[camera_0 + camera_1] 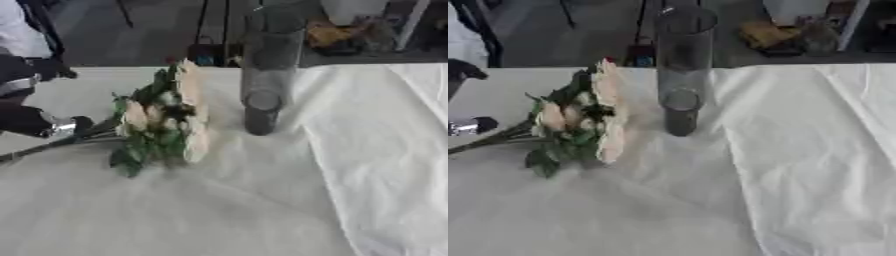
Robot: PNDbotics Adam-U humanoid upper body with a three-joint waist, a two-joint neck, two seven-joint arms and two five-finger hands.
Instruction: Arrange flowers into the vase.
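Right, nearest me the desk (219, 215) is just white cloth, rumpled in long folds, with nothing lying on it. Further in, on my left side, the flowers (162, 117) lie on their side on the cloth: a bunch of pale cream blooms with green leaves. Their long axis runs roughly left to right, tilted a little away from me; the dark stems trail off toward the left edge and the blooms point right and slightly away, toward the vase. My left hand (61, 127) is at the stem end, dark with a silver joint. It sits right at the stems and is open, the fingers alongside them and not closed on them. My right hand shows in neither view.

Beyond the blooms, just to their right and apart from them, the vase (682, 65) stands upright, a tall clear cylinder with its mouth near the far edge of the desk.

I judge this as the pick-up step: the bunch is not yet lifted. The next move calls for raising the stems, swinging the bunch upright with stems down, and lining the stem ends over the wide mouth without knocking the tall vase.
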